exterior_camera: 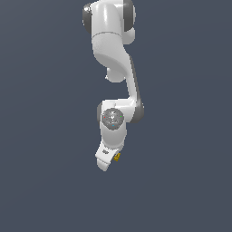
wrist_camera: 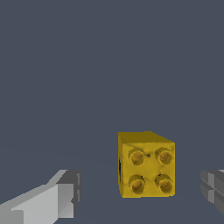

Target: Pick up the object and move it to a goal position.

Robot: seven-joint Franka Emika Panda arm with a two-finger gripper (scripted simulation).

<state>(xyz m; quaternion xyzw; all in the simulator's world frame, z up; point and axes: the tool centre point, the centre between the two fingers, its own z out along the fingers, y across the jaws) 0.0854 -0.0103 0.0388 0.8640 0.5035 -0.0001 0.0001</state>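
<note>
Gripper (wrist_camera: 142, 194) jaws stood wide open, holding nothing. Yellow block (wrist_camera: 146, 165) sat between fingers (wrist_camera: 57, 199), untouched, clearance on both edges.

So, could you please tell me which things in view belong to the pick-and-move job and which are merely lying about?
Belongs to the job:
- yellow block, between the fingers, untouched
- gripper, open

Lying about:
- nothing else is visible; only the plain grey surface

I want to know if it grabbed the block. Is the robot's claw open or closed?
Open. In the wrist view the end effector has fingers spread apart, with gaps beside the yellow block.
</note>
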